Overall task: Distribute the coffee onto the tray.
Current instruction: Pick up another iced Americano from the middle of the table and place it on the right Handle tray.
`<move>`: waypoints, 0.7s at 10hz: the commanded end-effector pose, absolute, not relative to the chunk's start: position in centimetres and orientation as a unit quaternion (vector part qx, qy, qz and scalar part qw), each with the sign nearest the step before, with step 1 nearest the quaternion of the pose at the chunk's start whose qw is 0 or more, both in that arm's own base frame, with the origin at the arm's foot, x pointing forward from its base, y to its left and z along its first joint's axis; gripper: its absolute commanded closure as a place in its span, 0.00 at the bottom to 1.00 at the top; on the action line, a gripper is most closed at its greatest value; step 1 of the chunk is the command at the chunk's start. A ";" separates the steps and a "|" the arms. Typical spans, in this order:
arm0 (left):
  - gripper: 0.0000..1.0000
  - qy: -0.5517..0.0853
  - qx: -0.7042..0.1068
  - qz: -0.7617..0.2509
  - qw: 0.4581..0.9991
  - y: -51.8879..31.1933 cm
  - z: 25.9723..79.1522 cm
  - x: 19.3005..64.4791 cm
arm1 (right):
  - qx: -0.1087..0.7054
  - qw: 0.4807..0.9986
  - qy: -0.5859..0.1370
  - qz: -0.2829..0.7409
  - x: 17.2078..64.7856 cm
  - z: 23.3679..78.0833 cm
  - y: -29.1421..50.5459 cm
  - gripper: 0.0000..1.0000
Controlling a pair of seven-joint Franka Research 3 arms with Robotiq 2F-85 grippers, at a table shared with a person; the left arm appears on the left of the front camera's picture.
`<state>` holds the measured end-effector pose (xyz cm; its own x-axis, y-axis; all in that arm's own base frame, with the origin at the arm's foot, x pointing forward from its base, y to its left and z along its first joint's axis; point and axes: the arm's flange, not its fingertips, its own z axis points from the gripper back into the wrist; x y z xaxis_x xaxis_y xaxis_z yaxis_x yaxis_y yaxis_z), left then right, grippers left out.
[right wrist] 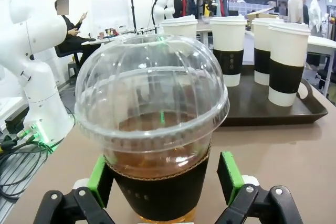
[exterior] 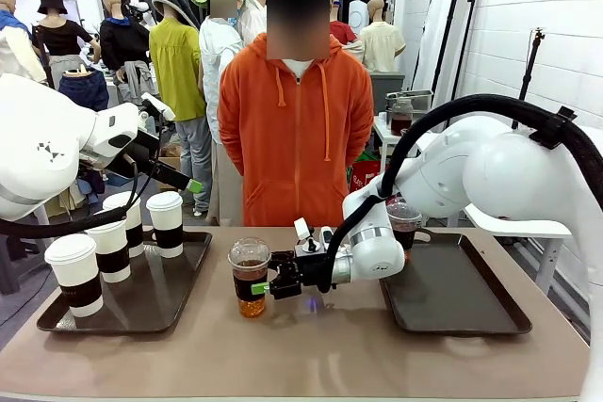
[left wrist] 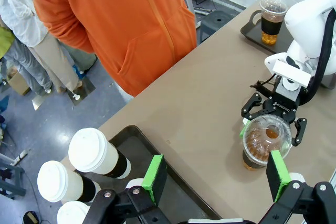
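A clear dome-lidded cup of dark-amber coffee [exterior: 250,275] stands on the table between two dark trays. My right gripper [exterior: 257,286] is open, a green pad on each side of the cup's dark sleeve [right wrist: 160,187], seemingly a little off it. From above, the same cup [left wrist: 265,142] sits between those fingers. Several white paper cups with brown bands [exterior: 111,249] stand on the left tray [exterior: 160,298]. A second clear cup [exterior: 405,223] stands at the far corner of the right tray [exterior: 452,294]. My left gripper [left wrist: 215,182] hangs open above the left tray's inner edge, holding nothing.
A person in an orange hoodie [exterior: 295,129] stands at the table's far edge, hands out of sight. Bare tabletop [exterior: 311,345] lies between the trays and toward the front. The right arm's white wrist [exterior: 377,251] reaches across the right tray's left rim.
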<state>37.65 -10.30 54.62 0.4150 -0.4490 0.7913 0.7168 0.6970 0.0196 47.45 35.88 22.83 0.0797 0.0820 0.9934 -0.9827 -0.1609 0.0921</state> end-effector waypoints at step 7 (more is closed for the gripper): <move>0.00 -0.408 -0.166 -0.353 0.825 -10.2 54.5 37.7 | 0.584 0.478 -0.384 0.532 48.1 22.6 37.3 0.39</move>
